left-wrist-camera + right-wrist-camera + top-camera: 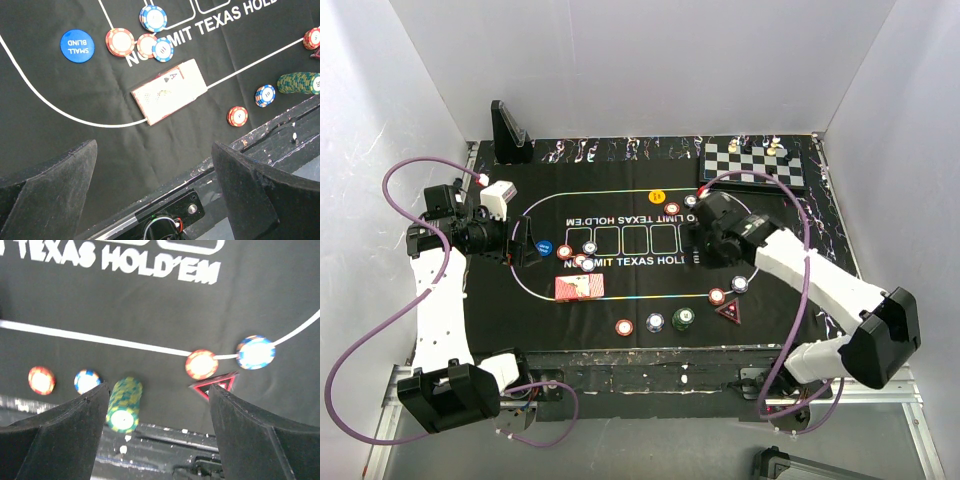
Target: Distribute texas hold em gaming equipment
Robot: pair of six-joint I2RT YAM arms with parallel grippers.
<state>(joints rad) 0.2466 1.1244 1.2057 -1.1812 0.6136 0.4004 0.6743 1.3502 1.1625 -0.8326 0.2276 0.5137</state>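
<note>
A red-backed deck of playing cards [579, 288] [170, 97] lies on the mat. Beside it are a blue "small blind" button [544, 247] [76, 45] and a cluster of chips [582, 257] [147, 45]. Along the near edge sit a red chip [624, 327] [41, 380], a blue chip [654, 322] [86, 381], a green stack [682, 318] [125, 402] and a red triangular marker [728, 312] [215, 385]. My left gripper [525, 245] [155, 150] is open and empty, above the mat left of the cards. My right gripper [698, 245] [159, 390] hangs open and empty above the mat.
A chessboard [755, 160] with pieces stands at the back right. A black stand [508, 130] is at the back left. A yellow button [657, 194] and two chips [672, 208] lie at the mat's far side. The mat's near edge meets a black rail [250, 140].
</note>
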